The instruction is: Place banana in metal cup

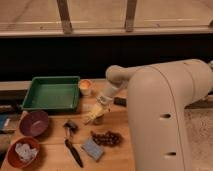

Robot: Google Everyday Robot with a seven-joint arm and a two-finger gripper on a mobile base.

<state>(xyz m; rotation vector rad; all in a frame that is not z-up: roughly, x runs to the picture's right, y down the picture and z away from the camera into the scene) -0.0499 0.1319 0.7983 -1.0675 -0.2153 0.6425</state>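
Note:
My gripper (99, 107) hangs from the white arm over the middle of the wooden table, pointing down and to the left. It is open above the banana (91, 117), a small pale yellow curved fruit that lies below the fingertips. The metal cup (99, 120) is a small dark shiny cup under my gripper's fingers, partly hidden by them. The banana is by the cup; I cannot tell whether its lower end is inside.
A green tray (50, 93) stands at the back left with a cream-yellow cup (86, 88) beside it. A purple bowl (33, 122) and a red bowl (22, 150) are at the left. A black block (120, 101), grapes (106, 137), a blue sponge (92, 148) and a black tool (73, 150) lie nearby.

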